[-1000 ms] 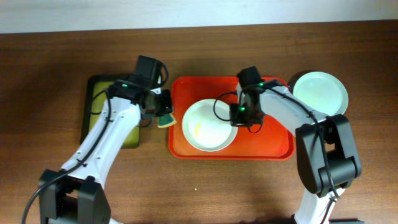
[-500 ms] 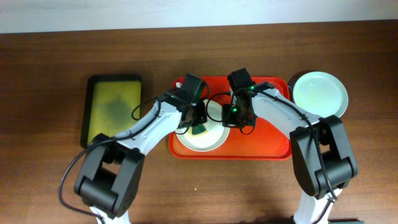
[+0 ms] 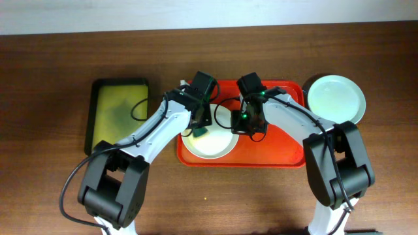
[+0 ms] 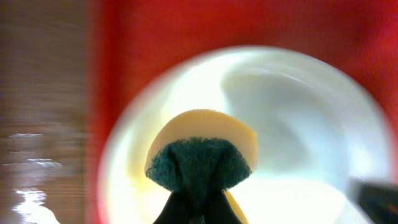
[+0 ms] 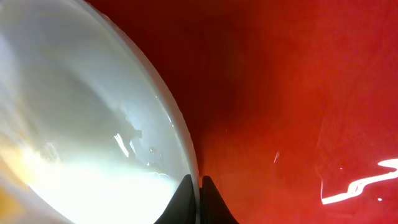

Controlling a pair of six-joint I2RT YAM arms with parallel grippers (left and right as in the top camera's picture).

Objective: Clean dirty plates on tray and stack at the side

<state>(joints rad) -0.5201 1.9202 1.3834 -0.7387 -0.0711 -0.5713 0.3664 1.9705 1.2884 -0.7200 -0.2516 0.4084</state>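
At the far left of the bench (image 3: 46,65), a yellow-green tray (image 3: 117,114) with a black rim is lying partly under the left arm. To its right, the red tray (image 3: 287,149) is resting flat on the wood, and a white plate (image 3: 215,145) is being held in its left half, close to the left rim. A sponge (image 4: 202,134) is being gripped by the left fingers (image 4: 186,211), which are drawn tightly together on it. Its dark green scouring layer is being pinched between them, while its yellow foam layer is bulging out beyond it. In the overhead view the sponge is being held over the upper left part of the plate. The left wrist view is blurred, so it cannot be told whether the sponge is actually being pressed against the surface. Further right, the plate's upper right rim is being nipped by the right fingers (image 5: 181,202), which are closed almost completely, with only the thin edge of the plate being squeezed between their tips. In the right wrist view the plate's pale, glossy bowl is filling the left side, and the bare red floor of the tray is filling the right. At the far right, a pale mint-blue plate (image 3: 336,98) is sitting on the bench just beside the tray's upper right corner, outside its rim.
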